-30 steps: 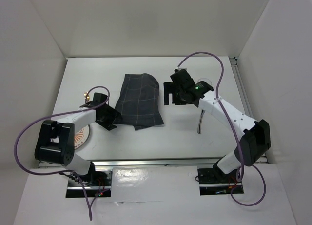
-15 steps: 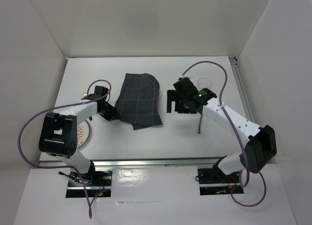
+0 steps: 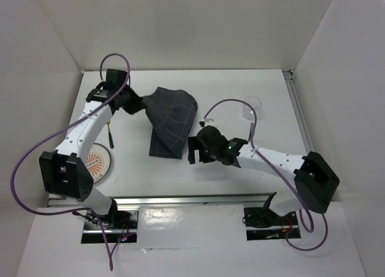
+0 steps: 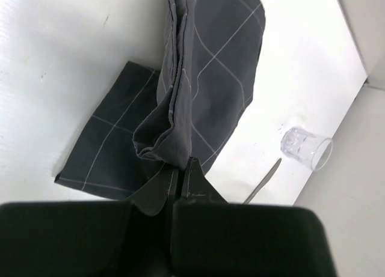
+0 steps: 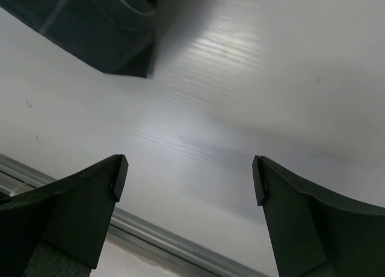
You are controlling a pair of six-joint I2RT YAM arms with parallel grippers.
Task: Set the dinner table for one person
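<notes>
Two metal rails (image 3: 180,200) are fixed to the dinner table (image 3: 240,85), one along its near edge and one along its right edge. The table is a plain white tabletop, closed in by bare white walls (image 3: 180,30) on the far, left and right sides. In the right wrist view the surface is seen to be matte and faintly ribbed, and a soft patch of light is reflected from it.

The left gripper (image 3: 139,103) is held over the far left part of the table. Its fingers are pressed together on a fold of the dark grid-lined cloth (image 3: 171,121). In the left wrist view the bunched edge is pinched between the tips and raised off the surface, while the rest of the cloth is spread on the tabletop.

The right gripper (image 3: 194,149) is held low near the middle of the table, just beside the cloth's near right corner. Its fingers are spread wide and nothing is held between them.

A clear glass (image 3: 249,107) is placed toward the far right, well apart from the cloth, and a silver utensil (image 4: 263,181) is seen near it in the left wrist view. A patterned plate (image 3: 99,164) is partly hidden under the left arm (image 3: 84,130) at the near left. A thin utensil (image 3: 110,133) is laid just beyond the plate.
</notes>
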